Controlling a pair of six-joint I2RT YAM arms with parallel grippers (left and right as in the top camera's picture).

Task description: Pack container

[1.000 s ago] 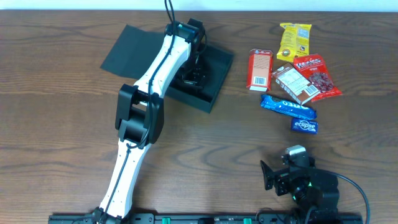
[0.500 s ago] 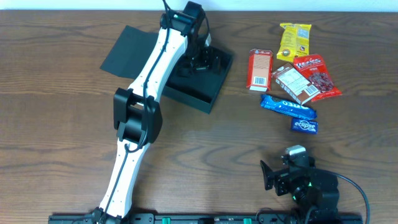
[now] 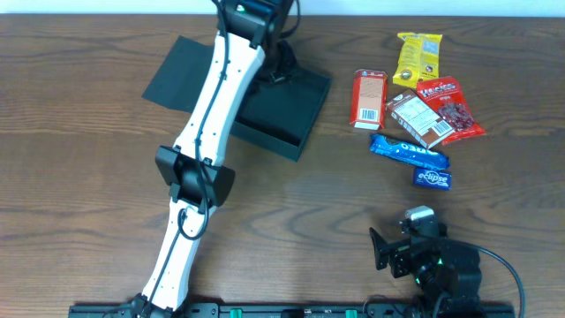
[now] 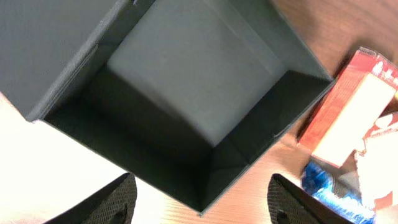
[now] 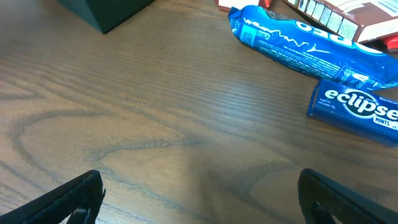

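Container (image 3: pixel 284 113) lies open beneath the left pincer (image 4: pixel 202 200), its fingers apart.

Dark wood-grain surface (image 3: pixel 79 132). At back, left of centre, a shallow black box (image 3: pixel 275 141), set askew, with its lid (image 3: pixel 177 66) lying flat and open to the left. To the right, apart from the box, a cluster of snacks: red carton (image 3: pixel 370 99) nearest; yellow packet (image 3: pixel 418 56) farthest back; brown carton (image 3: pixel 419 119) overlapping a red bag (image 3: pixel 455 110). Just in front of these, a blue pack (image 3: pixel 408 151), with a mints box (image 3: pixel 433 178) at its right end, close or touching.
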